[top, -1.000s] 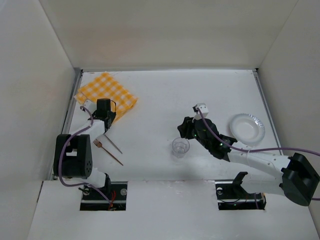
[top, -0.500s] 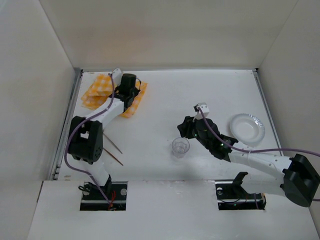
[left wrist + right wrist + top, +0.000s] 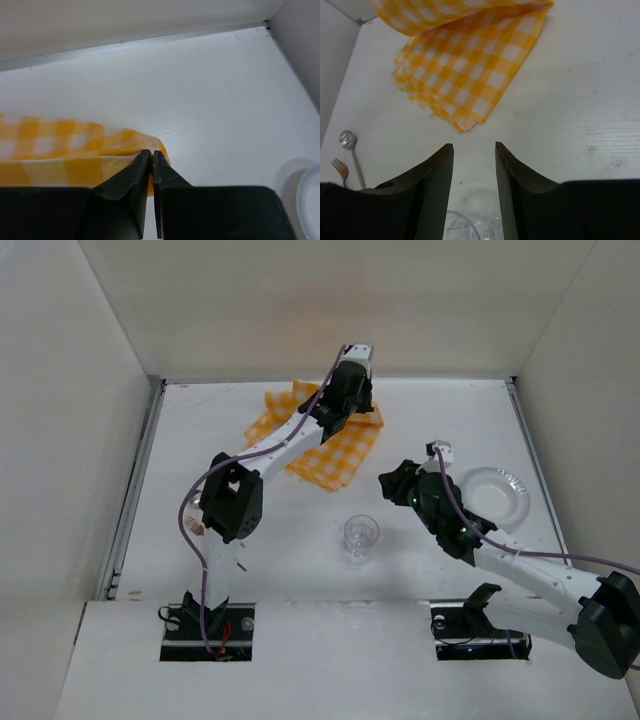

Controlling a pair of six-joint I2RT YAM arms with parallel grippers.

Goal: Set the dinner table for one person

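Two claws work over our white worktop (image 3: 450, 420), which spreads beneath everything. Nearest, the clear cup (image 3: 361, 534) stands alone, our right claw (image 3: 474, 146) just beyond it with jaws apart and empty, the plate (image 3: 493, 496) farther right. Farther back, our left claw (image 3: 151, 152) is pinched tight on a corner of the checked cloth (image 3: 340, 450), part folded near the far wall; we judge we should draw that corner low and steadily until the fold opens, releasing only once it lies flat.

I'm working in a lab-style robot test cell: plain white panels (image 3: 300, 310) are boxing in the dinner table (image 3: 290, 565), arm bases (image 3: 478, 615) are sitting in cutouts (image 3: 245, 640) at frame bottom.
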